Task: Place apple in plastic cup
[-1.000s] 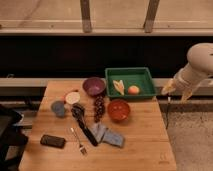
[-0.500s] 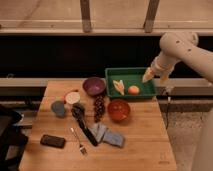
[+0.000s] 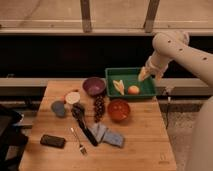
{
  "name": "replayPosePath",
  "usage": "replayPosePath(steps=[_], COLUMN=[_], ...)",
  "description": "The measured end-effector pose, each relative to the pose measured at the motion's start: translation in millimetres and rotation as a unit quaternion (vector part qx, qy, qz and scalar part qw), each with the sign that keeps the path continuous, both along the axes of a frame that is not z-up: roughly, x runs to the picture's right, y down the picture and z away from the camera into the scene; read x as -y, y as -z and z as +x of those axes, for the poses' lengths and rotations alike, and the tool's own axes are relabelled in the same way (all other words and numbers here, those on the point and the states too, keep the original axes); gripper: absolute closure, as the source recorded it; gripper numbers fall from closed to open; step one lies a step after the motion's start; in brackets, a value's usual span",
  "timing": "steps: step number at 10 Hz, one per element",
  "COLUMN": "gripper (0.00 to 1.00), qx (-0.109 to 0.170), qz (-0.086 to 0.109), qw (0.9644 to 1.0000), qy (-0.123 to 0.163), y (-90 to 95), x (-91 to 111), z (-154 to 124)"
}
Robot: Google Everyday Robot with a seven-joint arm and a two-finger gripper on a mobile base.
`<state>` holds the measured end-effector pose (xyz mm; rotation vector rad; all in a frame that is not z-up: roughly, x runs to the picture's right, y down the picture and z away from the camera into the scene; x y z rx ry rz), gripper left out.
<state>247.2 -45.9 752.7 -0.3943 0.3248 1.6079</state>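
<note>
1. Sitting in the green tray point(image 3: 148, 90) at the back right of the tabletop point(image 3: 145, 145), the apple point(image 3: 133, 90) rests on the tray floor just beside the pale banana pieces point(image 3: 119, 86), and seems to lie a little apart from them
2. The tool point(image 3: 143, 74) hangs over the right back part of that tray, above and to the right of the apple and not touching it; it is part open
3. The plastic cup point(image 3: 58, 107) stands well apart from the apple, toward the left side of the tabletop, just beside a cream-topped round thing point(image 3: 73, 97). The purple bowl point(image 3: 94, 86), a grape bunch point(image 3: 99, 106) and an orange-red bowl point(image 3: 119, 109) lie between cup and tray
4. I'd judge the apple light, firm and smooth-skinned, so it should take a fair squeeze, but it will likely roll away if nudged off-centre
5. The best hold looks to be from straight above, across its widest middle, with the tool closing along a line that keeps clear of the banana pieces and the tray's front wall
6. The cup looks squat and light and not much wider than the fruit, so I'd expect it to slide or tip if the apple strikes its rim; a low, centred release seems safest
</note>
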Motion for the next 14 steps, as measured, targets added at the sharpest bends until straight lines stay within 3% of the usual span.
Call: replayPosePath(steps=[3,6,9,14], gripper=[0.35,0.35,0.35,0.35], qx=[-0.021,-0.023,-0.010,0.020], qz=[0.022,0.023,0.010,-0.014], qw=[0.9992,0.9987,0.9987,0.9989], qy=[-0.027,-0.039,-0.048,-0.040], y=[-7.9,-32.8,-65.0,-108.3], x=[-14,-17,-20,-18], z=[-5,-6,-11,-26])
